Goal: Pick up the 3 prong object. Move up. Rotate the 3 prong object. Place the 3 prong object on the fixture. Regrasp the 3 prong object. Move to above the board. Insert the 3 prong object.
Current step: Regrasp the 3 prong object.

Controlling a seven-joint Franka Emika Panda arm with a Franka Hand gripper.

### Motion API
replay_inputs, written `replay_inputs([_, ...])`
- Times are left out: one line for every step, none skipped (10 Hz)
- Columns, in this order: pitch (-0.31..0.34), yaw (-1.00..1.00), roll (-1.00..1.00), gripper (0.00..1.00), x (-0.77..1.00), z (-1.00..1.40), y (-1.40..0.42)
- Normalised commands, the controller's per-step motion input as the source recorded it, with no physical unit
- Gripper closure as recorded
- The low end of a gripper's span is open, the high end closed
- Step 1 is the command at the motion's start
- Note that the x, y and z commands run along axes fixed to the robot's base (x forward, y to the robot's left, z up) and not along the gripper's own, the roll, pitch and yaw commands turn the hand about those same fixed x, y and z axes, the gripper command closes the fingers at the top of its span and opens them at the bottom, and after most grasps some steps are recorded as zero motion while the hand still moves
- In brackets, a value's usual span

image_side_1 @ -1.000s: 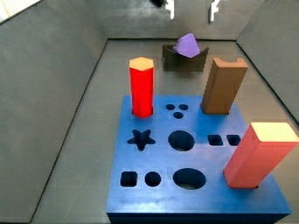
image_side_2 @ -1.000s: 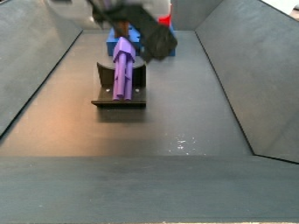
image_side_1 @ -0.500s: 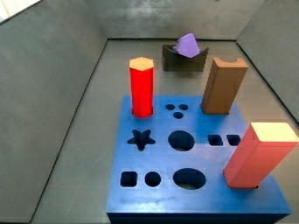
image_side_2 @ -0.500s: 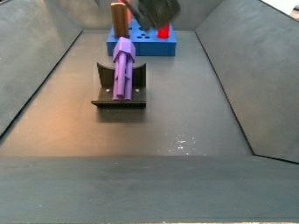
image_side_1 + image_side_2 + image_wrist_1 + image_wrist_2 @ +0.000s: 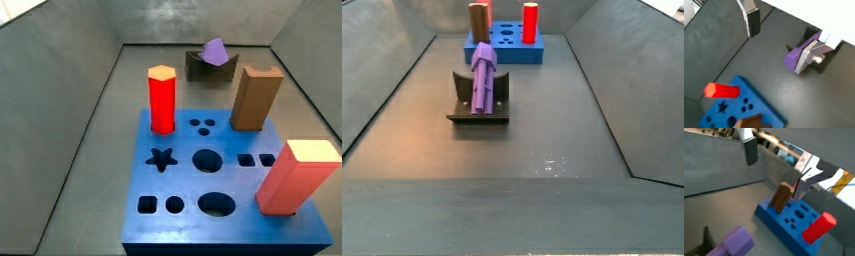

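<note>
- Your gripper [image 5: 789, 31] hangs high above the floor — fingers [image 5: 751, 22] spread wide, nothing between them.
- One 3 prong object [image 5: 482, 77] rests on the one fixture [image 5: 480, 114].
- One board [image 5: 221, 184] — three pegs: red peg [image 5: 162, 98], brown block [image 5: 254, 97], salmon block [image 5: 297, 176].

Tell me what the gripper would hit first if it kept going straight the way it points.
Probably the floor: the open, empty gripper hangs above it. The 3 prong object on the fixture lies close beside one finger's line; depth unclear.

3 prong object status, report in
End effector open, empty, up off the floor, out of both side views. 3 prong object resting on fixture, not regrasped. Nothing in the way.
</note>
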Motion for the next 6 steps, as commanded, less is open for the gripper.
replay_inputs([0.036, 0.04, 1.0, 0.0, 0.0, 0.03, -0.05])
replay_inputs([0.033, 0.04, 1.0, 0.0, -0.01, 0.01, -0.03])
replay_inputs([0.03, 0.04, 1.0, 0.0, 0.0, 0.0, -0.02])
replay_inputs([0.029, 0.04, 1.0, 0.0, 0.0, 0.01, -0.02])
replay_inputs([0.028, 0.04, 1.0, 0.0, 0.0, 0.01, -0.02])
replay_inputs([0.028, 0.04, 1.0, 0.0, 0.0, 0.01, -0.02])
